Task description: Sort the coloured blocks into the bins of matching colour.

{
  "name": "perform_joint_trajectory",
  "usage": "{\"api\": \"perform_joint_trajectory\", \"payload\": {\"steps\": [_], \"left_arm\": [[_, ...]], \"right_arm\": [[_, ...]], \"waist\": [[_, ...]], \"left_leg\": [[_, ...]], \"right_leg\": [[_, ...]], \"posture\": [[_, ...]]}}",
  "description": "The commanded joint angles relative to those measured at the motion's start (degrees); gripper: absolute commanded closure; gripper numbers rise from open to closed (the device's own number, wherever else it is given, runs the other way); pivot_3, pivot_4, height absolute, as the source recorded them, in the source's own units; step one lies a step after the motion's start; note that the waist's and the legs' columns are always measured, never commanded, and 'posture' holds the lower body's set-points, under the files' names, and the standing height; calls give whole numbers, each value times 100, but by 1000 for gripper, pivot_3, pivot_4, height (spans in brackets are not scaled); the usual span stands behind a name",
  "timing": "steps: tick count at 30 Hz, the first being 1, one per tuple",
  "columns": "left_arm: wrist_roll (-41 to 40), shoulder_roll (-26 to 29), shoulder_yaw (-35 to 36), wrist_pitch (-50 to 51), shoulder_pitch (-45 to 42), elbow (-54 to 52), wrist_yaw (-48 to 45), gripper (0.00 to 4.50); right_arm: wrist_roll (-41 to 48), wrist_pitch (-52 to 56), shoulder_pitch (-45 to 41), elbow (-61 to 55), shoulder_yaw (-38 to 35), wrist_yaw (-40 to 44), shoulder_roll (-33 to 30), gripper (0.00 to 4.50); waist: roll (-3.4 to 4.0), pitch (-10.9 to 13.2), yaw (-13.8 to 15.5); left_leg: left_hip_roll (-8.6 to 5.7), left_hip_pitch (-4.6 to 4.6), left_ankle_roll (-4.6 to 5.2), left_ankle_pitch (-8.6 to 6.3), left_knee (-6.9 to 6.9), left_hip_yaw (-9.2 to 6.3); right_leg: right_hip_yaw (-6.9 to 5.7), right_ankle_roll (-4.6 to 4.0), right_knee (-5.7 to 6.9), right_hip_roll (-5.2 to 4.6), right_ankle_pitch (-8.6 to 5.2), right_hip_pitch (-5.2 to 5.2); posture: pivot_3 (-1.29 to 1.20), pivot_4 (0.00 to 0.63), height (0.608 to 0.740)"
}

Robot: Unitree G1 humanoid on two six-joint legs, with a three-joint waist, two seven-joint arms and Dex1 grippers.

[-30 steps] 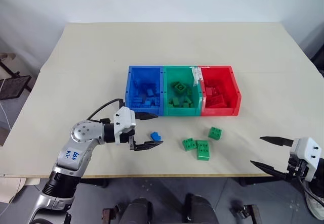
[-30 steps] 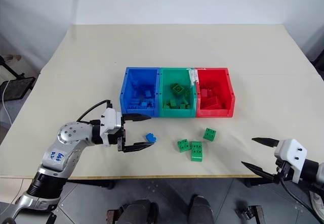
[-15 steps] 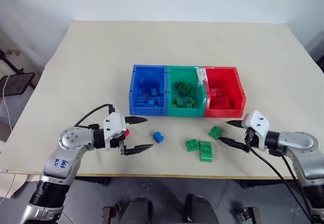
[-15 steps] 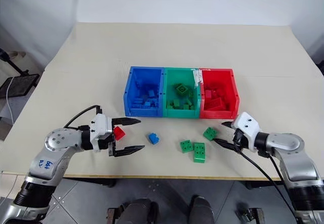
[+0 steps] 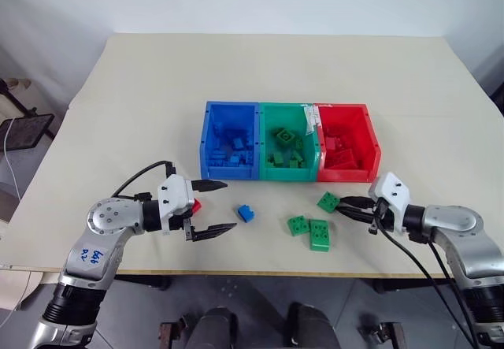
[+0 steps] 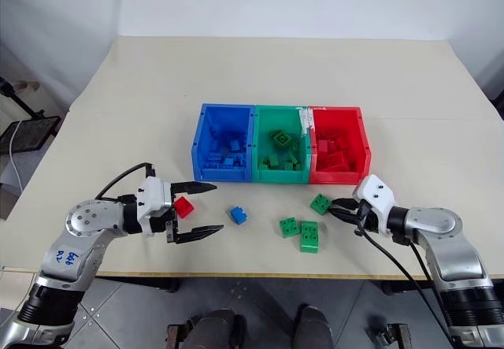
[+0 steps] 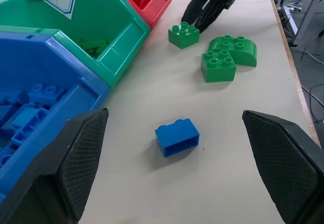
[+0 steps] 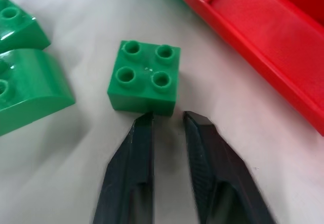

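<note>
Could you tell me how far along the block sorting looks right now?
All three bins already hold matching blocks. Nothing is gripped: the right claw sits narrowed beside a square green block. Left: that block, two more green blocks, a blue block, a red block.

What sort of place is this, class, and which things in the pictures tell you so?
Probably a lab or test room set up for a robot sorting trial: a plain table against a bare wall, three joined bins with loose blocks in front, and cables and a stand on the floor at the table's left side.
</note>
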Motion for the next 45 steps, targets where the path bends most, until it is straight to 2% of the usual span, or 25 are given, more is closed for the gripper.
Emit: {"api": "perform_joint_trajectory", "payload": {"steps": [1,5,10,15,18,23,26,29,31,38,42,45], "left_arm": [[-48,46,99,-114,-16,-110,-30,0],[-42,48,94,-137,-32,-77,-48,0],[-54,50,77,-140,-75,-69,-73,0],[-58,38,71,-162,-74,-90,-98,0],[-138,24,100,-172,-71,-134,-139,0],[-155,1,97,-374,-109,-98,-249,0],[-143,-14,130,-494,-111,48,-253,0],[-257,5,344,-425,-18,181,-158,0],[-244,80,505,-450,121,316,-137,0],[-220,405,1153,-525,795,466,-33,0],[-268,383,1173,-422,874,282,18,0],[-301,399,1062,-227,921,22,25,0]], "right_arm": [[167,203,10,-205,-206,-29,-88,2098],[388,526,-93,-437,-184,83,-82,763],[452,1287,-336,-742,131,-140,77,763],[54,1185,-453,-588,404,-566,294,763],[68,1218,-446,-648,403,-567,267,1404],[-16,1032,-429,-896,488,-373,52,3028],[360,1092,-570,-1295,454,12,4,3009],[830,1560,-1297,-1506,339,-210,431,3009],[836,1712,-1727,-1391,361,-482,680,3009],[-92,775,-3305,445,732,-1293,1551,3009],[-169,279,-3548,1118,754,-1087,1745,1619],[-97,126,-3470,1001,670,-871,1663,579]], "waist": [[0,0,-2],[0,0,-7],[0,0,-9],[0,0,-1],[0,0,-6],[0,0,-6],[1,0,-8],[0,1,-62],[0,1,-109],[0,2,-167],[0,2,-144],[2,3,-166]], "left_leg": [[0,-1,0,0,0,0],[1,-1,0,0,0,0],[1,-1,0,0,0,0],[-1,-4,-1,0,0,-3],[0,-3,-1,0,0,-2],[-1,-3,0,-1,0,-1],[0,-3,-1,-1,-1,-1],[2,-3,0,-1,0,-2],[6,0,-1,-1,-1,-22],[2,-3,-4,-3,-15,-48],[-3,-11,-4,-3,-15,-44],[-4,-16,-5,-3,-17,-46]], "right_leg": [[0,0,0,0,0,0],[0,0,0,0,0,-1],[0,0,0,0,0,-1],[-1,0,0,-1,0,-3],[-1,0,0,0,0,-3],[-1,0,0,0,0,-3],[-1,0,-1,0,0,-4],[1,0,-1,0,0,-6],[4,0,2,3,0,-9],[-2,0,6,2,0,-22],[-20,0,18,1,0,-18],[-27,0,16,0,0,-19]], "posture": [[0,150,740],[0,150,740],[0,150,740],[0,150,740],[0,150,740],[0,150,740],[0,150,740],[0,150,740],[0,150,740],[0,150,740],[0,150,740],[0,150,740]]}}
